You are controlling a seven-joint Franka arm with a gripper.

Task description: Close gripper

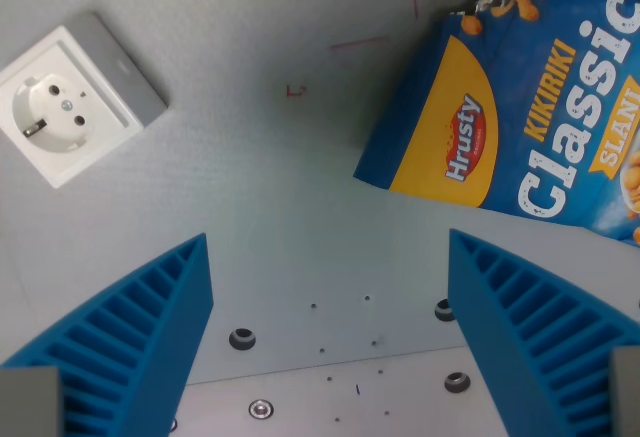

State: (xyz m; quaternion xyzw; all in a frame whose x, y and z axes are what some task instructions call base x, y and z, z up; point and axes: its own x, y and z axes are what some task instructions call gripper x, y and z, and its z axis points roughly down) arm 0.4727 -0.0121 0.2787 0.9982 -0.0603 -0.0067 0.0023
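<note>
claw [328, 247] spread wide, holding nothing, above bare desk [300, 187] | snack bag [520, 107] at wrist view's upper right | wall socket [75, 97] at upper left, both clear of fingers

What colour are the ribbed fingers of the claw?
Bright blue fingers, seen in the wrist view.

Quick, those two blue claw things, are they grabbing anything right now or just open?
Gripper: open, fingers wide apart, holding nothing. Only bare table shows between them; the snack bag and socket lie farther off, untouched.
</note>
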